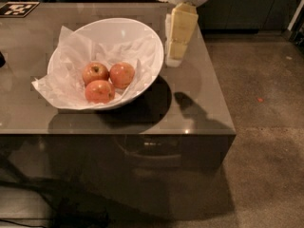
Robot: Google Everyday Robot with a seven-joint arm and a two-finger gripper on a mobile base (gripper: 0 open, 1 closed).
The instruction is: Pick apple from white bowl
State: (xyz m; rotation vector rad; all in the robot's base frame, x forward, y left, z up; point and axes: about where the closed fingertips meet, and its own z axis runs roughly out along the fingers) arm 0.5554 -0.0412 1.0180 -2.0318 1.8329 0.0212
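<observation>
The tool (174, 57) is hanging near the counter's (209, 108) far right corner, just beside the white bowl (142, 32). I cannot tell if it is open or closed. The apple (122, 74) is sitting in the bowl with two other apples (97, 82), nearer the front edge. I think the tool is reaching. Next it needs to go over the rim and down. The arm above is getting cut off.

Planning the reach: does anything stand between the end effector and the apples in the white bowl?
Only the white bowl's right rim, beside the end effector. The apples lie uncovered on paper, open from above.

Test room, grey table (204, 103), fiducial tag (18, 8), concrete floor (266, 127), jaws above table's far edge
</observation>
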